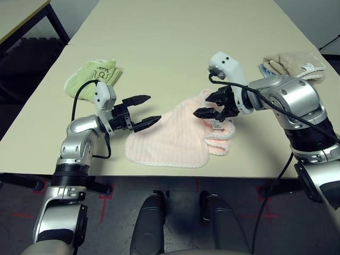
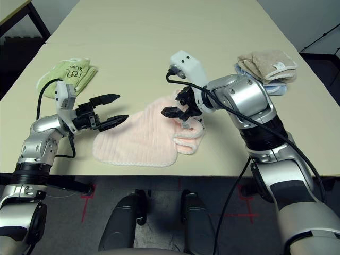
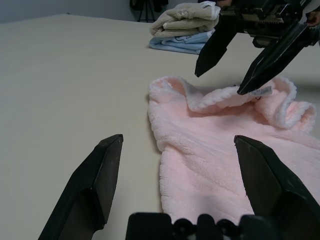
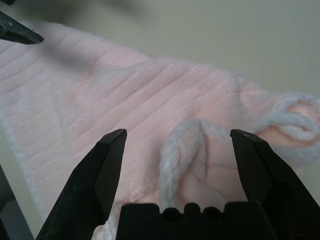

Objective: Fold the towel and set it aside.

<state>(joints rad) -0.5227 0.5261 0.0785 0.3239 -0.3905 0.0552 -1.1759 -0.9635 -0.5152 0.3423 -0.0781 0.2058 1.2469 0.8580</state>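
Observation:
The pale pink towel [image 1: 170, 138] lies flat near the table's front edge, with its right side bunched into a rolled fold [image 4: 182, 150]. A small white tag [image 3: 262, 91] shows at that fold. My left gripper [image 1: 153, 109] hovers open just off the towel's left edge, pointing toward it, with nothing between its fingers. My right gripper [image 1: 204, 108] hangs open over the bunched right part, fingers [image 3: 215, 47] pointing down and left, close above the fold and holding nothing. The left wrist view has the left gripper [image 3: 178, 140] facing the towel [image 3: 210, 150].
A light green towel with lettering [image 1: 93, 77] lies at the back left. A folded beige towel on a light blue one [image 1: 295, 65] sits at the back right. The table's front edge [image 1: 170, 172] runs just below the pink towel. Another table [image 1: 21, 16] stands far left.

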